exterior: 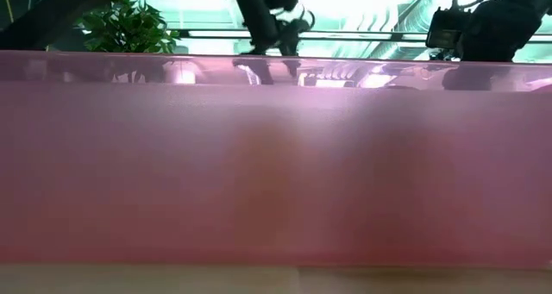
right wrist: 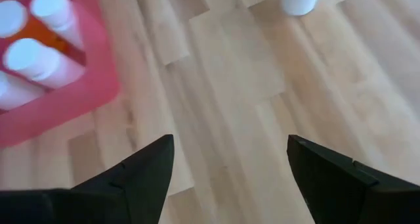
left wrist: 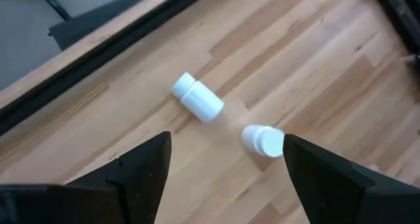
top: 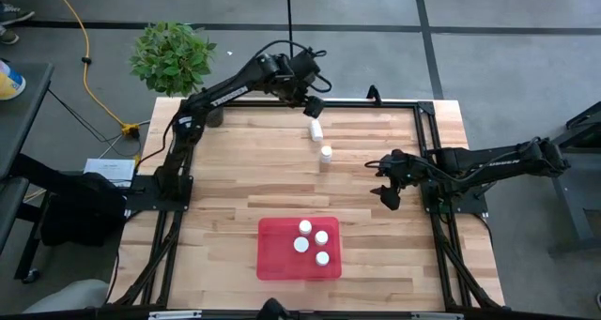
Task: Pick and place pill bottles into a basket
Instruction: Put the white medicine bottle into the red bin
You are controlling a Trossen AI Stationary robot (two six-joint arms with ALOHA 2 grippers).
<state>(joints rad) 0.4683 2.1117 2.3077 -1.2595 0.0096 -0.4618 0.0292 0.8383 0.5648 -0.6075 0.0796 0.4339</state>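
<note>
Two white pill bottles stay on the wooden table at the far middle: one (top: 315,129) (left wrist: 197,98) lies on its side, the other (top: 326,154) (left wrist: 263,140) stands upright on its base. Several more bottles (top: 313,241) (right wrist: 41,53) stand in the red basket (top: 272,264) (right wrist: 52,106) near the front edge. My left gripper (top: 313,104) (left wrist: 226,161) hangs open above the far edge, just beyond the lying bottle, with nothing between its fingers. My right gripper (top: 387,190) (right wrist: 230,161) waits open at the table's right side.
A green potted plant (top: 173,55) stands off the table's far left corner. A black frame rail (top: 376,102) runs along the far edge. The basket's red wall (exterior: 276,156) fills the low view. Bare wood lies between the basket and the two bottles.
</note>
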